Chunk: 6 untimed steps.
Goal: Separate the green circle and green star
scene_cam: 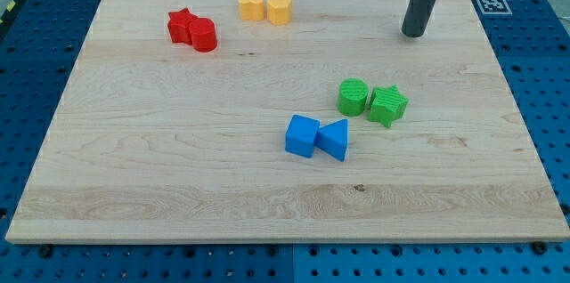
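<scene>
Right of centre in the frame, the green circle (354, 97) and the green star (388, 106) sit side by side on the wooden surface (178, 158), touching or with barely a gap between them; which of the two I cannot tell. The circle is on the view's left of the pair, the star on the view's right. As far as this view shows, the separation is not yet done: the two green blocks form one tight pair and nothing stands between them.

My tip (413, 34) rests toward the upper right of the frame, well apart from the green pair and above it in the view, touching no block. There are no fingers on this arm, only the straight dark rod, so there is nothing to be wide, narrow or holding. In my judgement the whole of the push is left: the tip has to come down to the pair and drive one block away from the other.

Elsewhere, a blue cube (302, 135) and a blue triangle (335, 138) lie just below and left of the greens, two red blocks (193, 31) at upper left, two yellow blocks (265, 6) at top centre.

No brand or readable writing shows; only a black-and-white square marker (492, 4) sits at the upper right corner.
</scene>
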Each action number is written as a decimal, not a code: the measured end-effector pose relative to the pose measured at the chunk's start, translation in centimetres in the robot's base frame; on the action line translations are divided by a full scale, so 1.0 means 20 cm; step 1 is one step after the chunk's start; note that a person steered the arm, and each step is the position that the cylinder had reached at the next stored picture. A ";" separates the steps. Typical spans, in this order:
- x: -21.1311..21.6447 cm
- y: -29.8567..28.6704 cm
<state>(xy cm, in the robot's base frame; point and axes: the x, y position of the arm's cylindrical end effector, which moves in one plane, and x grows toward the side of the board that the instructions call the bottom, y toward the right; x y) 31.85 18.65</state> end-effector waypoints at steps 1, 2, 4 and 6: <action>0.00 0.00; 0.00 0.02; 0.08 -0.01; 0.35 -0.46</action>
<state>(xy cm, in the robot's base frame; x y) 38.94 9.35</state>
